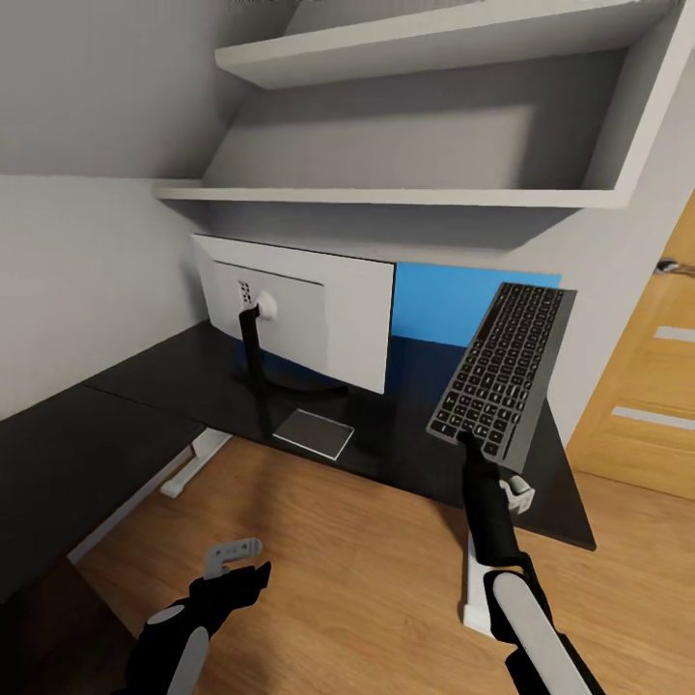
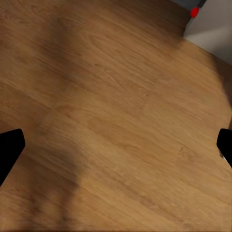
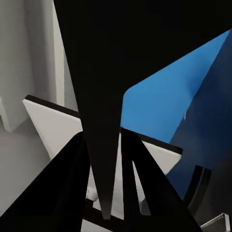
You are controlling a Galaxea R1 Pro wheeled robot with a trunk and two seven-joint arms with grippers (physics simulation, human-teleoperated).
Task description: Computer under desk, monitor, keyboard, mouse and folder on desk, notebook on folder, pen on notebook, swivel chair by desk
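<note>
My right gripper (image 1: 470, 442) is shut on the near edge of the black keyboard (image 1: 502, 372), holding it tilted up above the right end of the black desk (image 1: 125, 386). In the right wrist view the keyboard (image 3: 101, 96) is a dark slab running between the fingers (image 3: 72, 188). The monitor (image 1: 309, 314) stands on the desk with its pale back toward me. Behind it a bright blue panel sits flat against the wall. My left gripper (image 1: 236, 558) hangs low over the wood floor, open, with its fingertips (image 2: 9, 145) wide apart and nothing between them.
White wall shelves (image 1: 405, 193) hang above the desk. A wooden door (image 1: 656, 386) stands at the right. White desk legs (image 1: 193, 463) reach the wood floor (image 1: 338, 569) in front of me. The desk's left wing runs toward my left side.
</note>
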